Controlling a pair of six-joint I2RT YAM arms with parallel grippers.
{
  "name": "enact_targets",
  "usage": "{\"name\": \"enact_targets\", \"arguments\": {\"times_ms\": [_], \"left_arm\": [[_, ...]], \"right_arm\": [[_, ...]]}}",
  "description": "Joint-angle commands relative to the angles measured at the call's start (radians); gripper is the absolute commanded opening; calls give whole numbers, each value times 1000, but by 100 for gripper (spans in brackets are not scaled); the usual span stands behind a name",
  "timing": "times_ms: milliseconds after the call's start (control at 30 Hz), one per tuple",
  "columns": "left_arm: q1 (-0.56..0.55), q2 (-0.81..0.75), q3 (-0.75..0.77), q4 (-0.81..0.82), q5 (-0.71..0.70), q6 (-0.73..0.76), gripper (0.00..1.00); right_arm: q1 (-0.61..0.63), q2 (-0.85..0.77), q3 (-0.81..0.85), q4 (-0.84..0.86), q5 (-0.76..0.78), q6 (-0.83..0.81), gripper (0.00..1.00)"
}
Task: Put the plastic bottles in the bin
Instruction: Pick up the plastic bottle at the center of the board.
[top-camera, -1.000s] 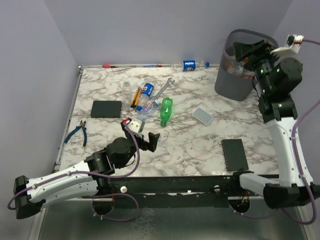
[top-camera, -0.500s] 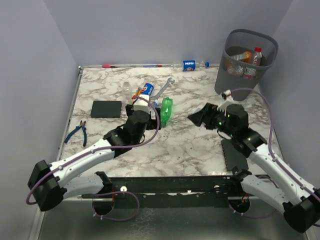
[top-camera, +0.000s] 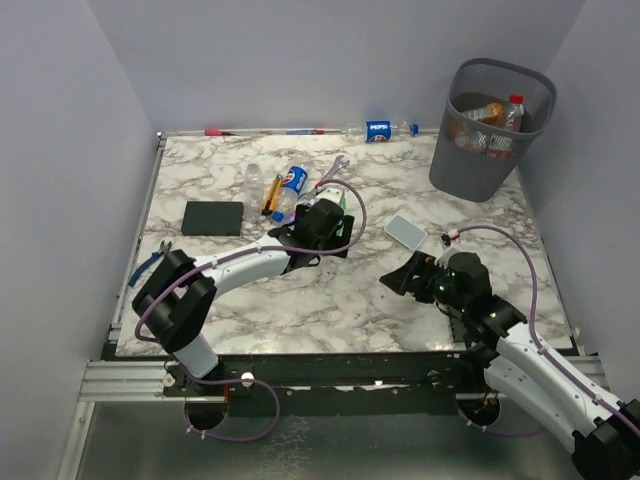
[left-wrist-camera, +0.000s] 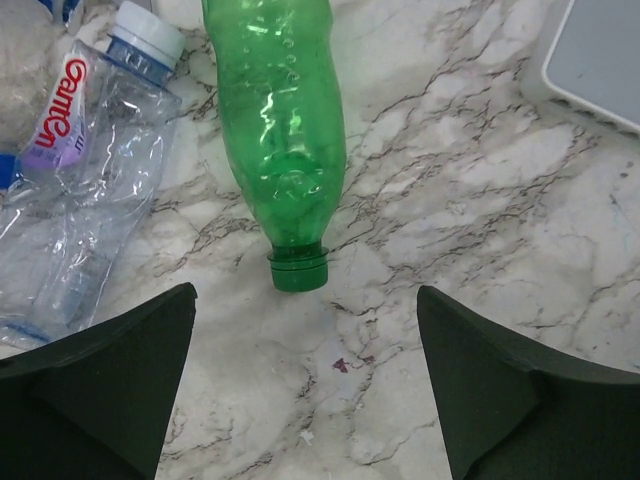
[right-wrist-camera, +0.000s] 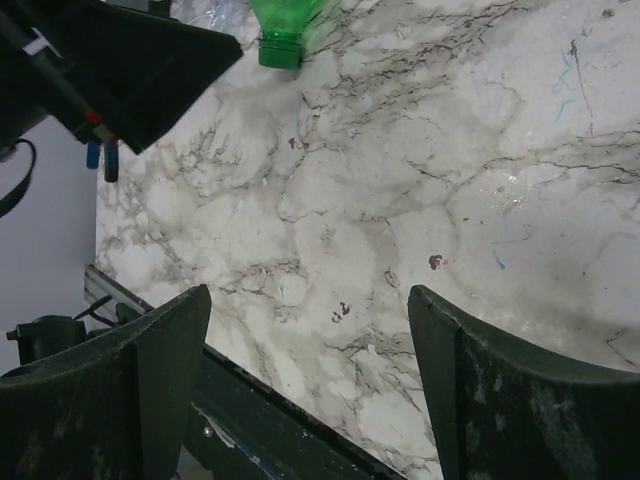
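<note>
A green bottle (left-wrist-camera: 285, 130) lies on the marble table, its green cap toward my left gripper (left-wrist-camera: 306, 310), which is open and empty just short of the cap. In the top view the left gripper (top-camera: 335, 225) covers most of that bottle (top-camera: 343, 203). A crushed clear bottle (left-wrist-camera: 80, 170) with a red-lettered label lies to its left. A Pepsi bottle (top-camera: 290, 180) and a small clear bottle (top-camera: 255, 175) lie behind. Another Pepsi bottle (top-camera: 385, 129) lies at the back edge. The mesh bin (top-camera: 480, 170) at the back right holds several bottles. My right gripper (top-camera: 398, 278) is open and empty, low over the table.
A wrench (top-camera: 330, 172) and a yellow utility knife (top-camera: 270, 195) lie among the bottles. A black block (top-camera: 213, 217) sits at the left, blue pliers (top-camera: 150, 262) at the left edge. A flat grey pad (top-camera: 405, 232) lies right of the green bottle. The table's front rail (right-wrist-camera: 250, 420) is below my right gripper.
My left arm moved a little across and down to the green bottle's cap. My right arm came away from over the bin and dropped to the front middle of the table.
</note>
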Motion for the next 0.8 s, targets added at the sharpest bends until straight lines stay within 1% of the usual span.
{"name": "enact_targets", "arguments": {"times_ms": [0,133,367,533,633,700,767], "left_arm": [[15,66,19,-52,-5,0,90],[23,118,18,-58,5,2,88],[25,218,74,-38,33,54,79],[35,269,101,-11,42,89,69],[49,294,103,5,63,92,57],[51,292,91,24,85,87,46],[51,268,68,42,104,78,31]], "right_arm": [[2,-51,-11,-3,-22,-33,83],[2,-84,8,-48,7,-66,83],[2,-95,32,-77,11,-68,82],[2,-110,47,-101,28,-70,82],[2,-110,54,-112,30,-68,82],[2,-111,60,-120,32,-67,82],[2,-115,70,-130,35,-66,82]]}}
